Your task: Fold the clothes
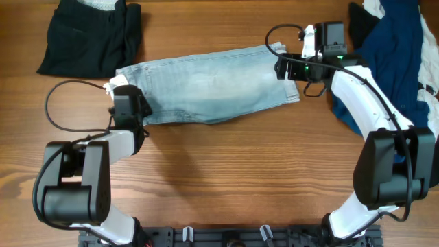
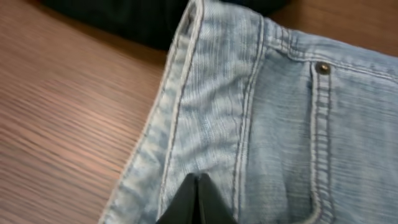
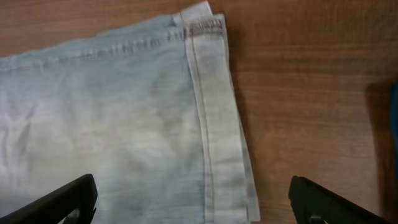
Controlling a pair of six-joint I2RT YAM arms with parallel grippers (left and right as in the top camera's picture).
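Observation:
The pale denim shorts (image 1: 206, 86) lie flat across the middle of the wooden table, waistband to the left, hemmed legs to the right. My left gripper (image 1: 127, 103) is at the waistband end. In the left wrist view its fingers (image 2: 198, 180) are shut together on the denim (image 2: 280, 124) beside a stitched pocket seam. My right gripper (image 1: 288, 68) is over the leg hem. In the right wrist view it is open wide (image 3: 189, 196), straddling the hem (image 3: 211, 124), with nothing held.
A folded black garment (image 1: 89, 34) lies at the back left, just beyond the waistband; it also shows in the left wrist view (image 2: 143, 18). A navy-blue shirt (image 1: 391, 55) with black and white pieces (image 1: 374, 8) is heaped at the back right, behind my right arm.

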